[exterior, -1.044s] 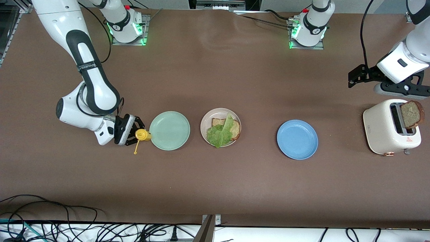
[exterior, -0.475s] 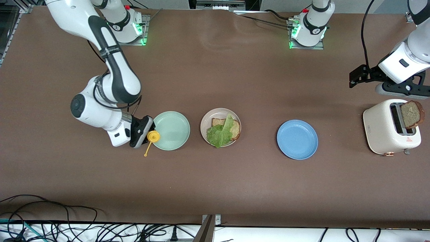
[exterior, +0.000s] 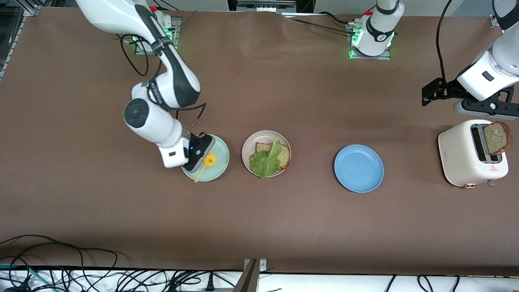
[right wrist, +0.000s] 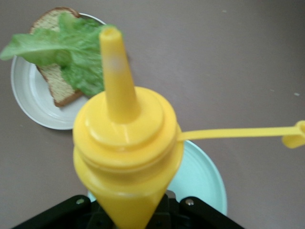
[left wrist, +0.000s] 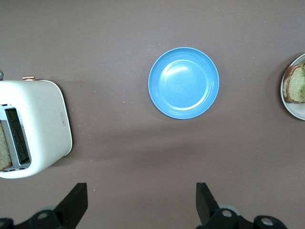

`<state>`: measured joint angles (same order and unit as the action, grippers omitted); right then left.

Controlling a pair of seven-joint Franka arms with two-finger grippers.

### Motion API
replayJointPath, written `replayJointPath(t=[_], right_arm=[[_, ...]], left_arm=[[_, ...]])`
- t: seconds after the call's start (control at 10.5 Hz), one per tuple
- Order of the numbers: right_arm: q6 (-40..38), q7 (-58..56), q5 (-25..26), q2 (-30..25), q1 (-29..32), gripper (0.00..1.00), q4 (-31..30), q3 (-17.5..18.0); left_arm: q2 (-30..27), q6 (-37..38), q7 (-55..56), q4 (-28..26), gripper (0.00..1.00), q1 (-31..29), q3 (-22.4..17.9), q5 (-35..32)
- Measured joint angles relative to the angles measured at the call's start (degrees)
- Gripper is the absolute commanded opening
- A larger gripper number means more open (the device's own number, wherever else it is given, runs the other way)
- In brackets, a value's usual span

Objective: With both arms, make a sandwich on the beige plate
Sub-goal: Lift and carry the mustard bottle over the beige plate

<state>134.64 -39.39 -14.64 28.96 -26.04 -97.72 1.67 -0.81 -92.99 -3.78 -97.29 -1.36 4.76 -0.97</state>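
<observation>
Over the mint-green plate (exterior: 213, 168), toward the right arm's end of the brown surface (exterior: 284, 219), the right gripper (exterior: 199, 156) hangs with its fingers clamped on a yellow squeeze bottle (exterior: 209, 159), whose open cap dangles on a thin yellow strap (right wrist: 238, 134). In the right wrist view the bottle's cone nozzle (right wrist: 116, 76) points toward the beige plate (exterior: 247, 152), which sits just beside the mint-green one, apart from the fingers. On the beige plate lies one slice of brown wholegrain toast (exterior: 284, 157) with a darker crust, and a ruffled green lettuce leaf (exterior: 265, 162) is draped over it, spilling to the plate's rim on the side nearer the front camera. A blue plate (exterior: 359, 168) sits farther along, toward the left arm's end. Past it stands a cream toaster (exterior: 462, 156) with a second toast slice (exterior: 496, 138) sticking up out of one slot. The left gripper (left wrist: 140, 205) waits over bare surface close to the toaster, its fingers spread wide apart and holding nothing; the left wrist view looks down on the blue plate and the toaster. Both arm bases sit along the edge farthest from the front camera, and a tangle of black cables (exterior: 81, 275) lies below the edge nearest it.
</observation>
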Motion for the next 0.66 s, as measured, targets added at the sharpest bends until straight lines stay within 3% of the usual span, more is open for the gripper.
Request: replayJointPath(t=[0.38, 0.66], right_arm=[[-0.8, 13.8, 6.1, 1.1, -9.4, 0.00, 1.8, -2.0], [-10.5, 19.9, 13.5, 5.5, -12.5, 0.00, 9.4, -3.3]], left_arm=[[0.0, 0.1, 0.0, 0.0, 1.00, -0.1, 0.0, 0.0], [0.0, 0.2, 0.0, 0.0, 1.00, -1.1, -0.1, 1.2]])
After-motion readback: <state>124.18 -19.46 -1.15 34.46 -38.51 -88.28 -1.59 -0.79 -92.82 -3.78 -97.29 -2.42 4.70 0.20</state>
